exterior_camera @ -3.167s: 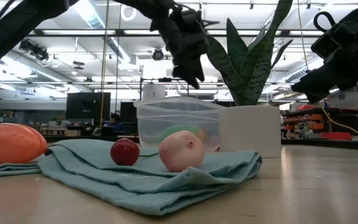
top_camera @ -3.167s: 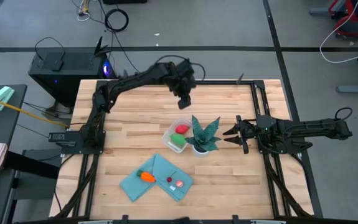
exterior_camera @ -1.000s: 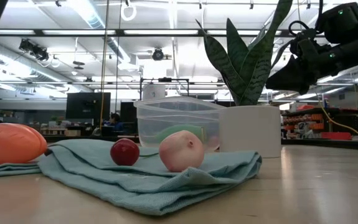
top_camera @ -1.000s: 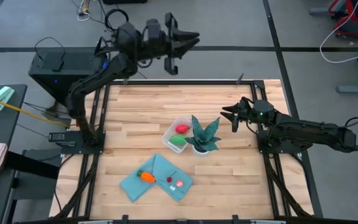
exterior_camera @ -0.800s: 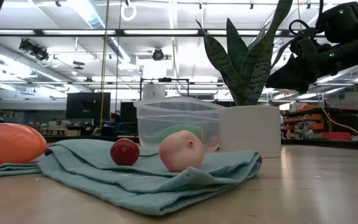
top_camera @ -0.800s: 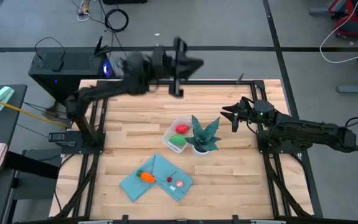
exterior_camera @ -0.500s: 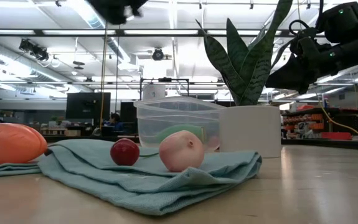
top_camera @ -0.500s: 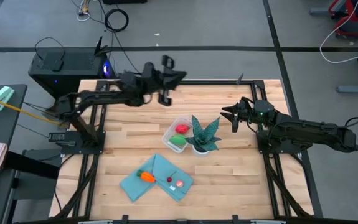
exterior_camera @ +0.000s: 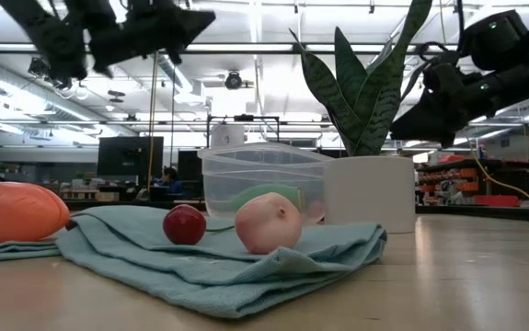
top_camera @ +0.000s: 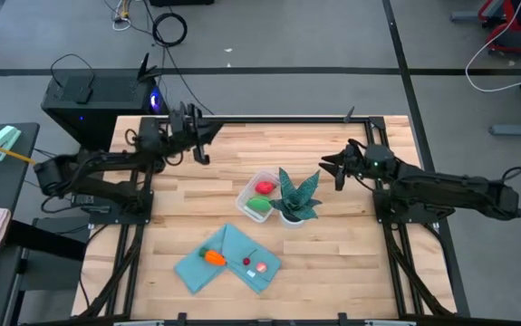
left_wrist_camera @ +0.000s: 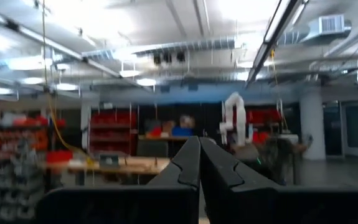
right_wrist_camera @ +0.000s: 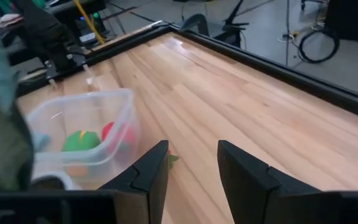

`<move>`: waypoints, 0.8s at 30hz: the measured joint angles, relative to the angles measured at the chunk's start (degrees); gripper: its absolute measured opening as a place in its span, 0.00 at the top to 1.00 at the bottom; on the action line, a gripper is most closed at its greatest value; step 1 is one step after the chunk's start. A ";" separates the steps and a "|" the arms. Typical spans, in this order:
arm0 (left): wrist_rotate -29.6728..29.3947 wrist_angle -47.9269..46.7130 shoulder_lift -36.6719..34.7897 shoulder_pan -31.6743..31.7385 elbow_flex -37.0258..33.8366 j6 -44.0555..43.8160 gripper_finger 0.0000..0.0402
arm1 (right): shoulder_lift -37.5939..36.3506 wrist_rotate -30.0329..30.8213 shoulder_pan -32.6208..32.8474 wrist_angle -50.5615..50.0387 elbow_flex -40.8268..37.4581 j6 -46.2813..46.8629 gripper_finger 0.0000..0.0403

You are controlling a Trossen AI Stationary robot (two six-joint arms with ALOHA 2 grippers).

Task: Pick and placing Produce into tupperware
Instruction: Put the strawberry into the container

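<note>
The clear tupperware (top_camera: 260,194) stands mid-table with a red piece (top_camera: 265,187) and a green piece (top_camera: 258,206) of produce inside; it also shows in the right wrist view (right_wrist_camera: 82,140). On the teal cloth (top_camera: 228,259) near the front lie an orange carrot-like piece (top_camera: 213,256), a small red ball (exterior_camera: 184,224) and a pink piece (exterior_camera: 268,222). My left gripper (top_camera: 204,147) hovers shut and empty over the far left of the table, far from all of them. My right gripper (top_camera: 328,168) hangs open and empty to the right of the plant.
A spiky potted plant (top_camera: 296,199) in a white pot (exterior_camera: 370,191) stands right against the tupperware's right side, between it and my right gripper. A black metal frame (top_camera: 369,136) rims the table. Bare wood (top_camera: 332,263) lies at the near right.
My left arm has swung up from over the table's far side and back toward the far left corner, folding in on itself. My right arm has shifted toward the table's far edge. The produce, cloth and tupperware have not moved.
</note>
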 joint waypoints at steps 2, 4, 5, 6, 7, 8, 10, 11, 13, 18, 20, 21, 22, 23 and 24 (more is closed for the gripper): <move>0.20 -0.08 -0.23 0.32 -2.37 -0.38 0.98 | 1.85 -0.49 -1.35 0.31 0.63 0.01 0.64; 0.11 -0.17 -0.23 0.55 -3.91 -0.48 0.97 | 4.31 -1.74 -3.03 0.43 2.30 0.02 0.64; 0.11 -0.20 -0.23 0.73 -4.43 -0.48 0.96 | 5.90 -2.45 -3.81 0.54 3.37 0.00 0.64; 0.15 -0.26 -0.24 0.75 -4.86 -0.44 0.95 | 7.60 -3.25 -4.64 0.52 4.55 -0.06 0.64; 0.37 -0.45 -0.25 0.90 -5.08 -0.31 0.94 | 9.44 -3.91 -5.48 0.38 5.87 -0.43 0.64; 0.90 -0.53 -0.23 1.18 -5.26 -0.15 0.93 | 11.48 -4.56 -6.26 0.19 7.50 -1.08 0.64; 2.89 -0.58 -0.23 1.96 -5.30 -0.03 0.92 | 15.61 -6.05 -7.82 -0.30 11.06 -3.01 0.64; 3.93 -0.71 -0.25 2.49 -5.30 -0.07 0.91 | 17.86 -6.60 -8.61 -1.06 12.93 -4.12 0.64; 6.02 -1.66 -0.25 3.47 -5.30 -0.06 0.90 | 22.48 -7.06 -10.23 -3.79 16.40 -6.11 0.64; 6.87 -2.22 -0.25 6.17 -5.30 -0.47 0.92 | 34.90 -8.03 -13.77 -7.02 21.00 -9.02 0.64; 8.20 -2.24 -0.25 7.04 -5.30 -0.49 0.93 | 37.97 -8.18 -15.02 -7.03 21.46 -9.47 0.64; 8.95 -2.33 -0.25 7.46 -5.30 -0.55 0.93 | 39.01 -8.25 -15.58 -6.74 21.64 -9.27 0.64; 9.63 -2.51 -0.25 7.77 -5.30 -0.76 0.93 | 39.71 -8.79 -16.16 -6.08 21.66 -8.73 0.64; 10.34 -2.59 -0.25 8.05 -5.30 -1.06 0.94 | 40.16 -10.10 -16.73 -5.19 21.66 -7.87 0.64; 10.76 -2.55 -0.25 8.42 -5.30 -1.35 0.94 | 40.56 -11.89 -17.19 -4.18 21.72 -7.05 0.64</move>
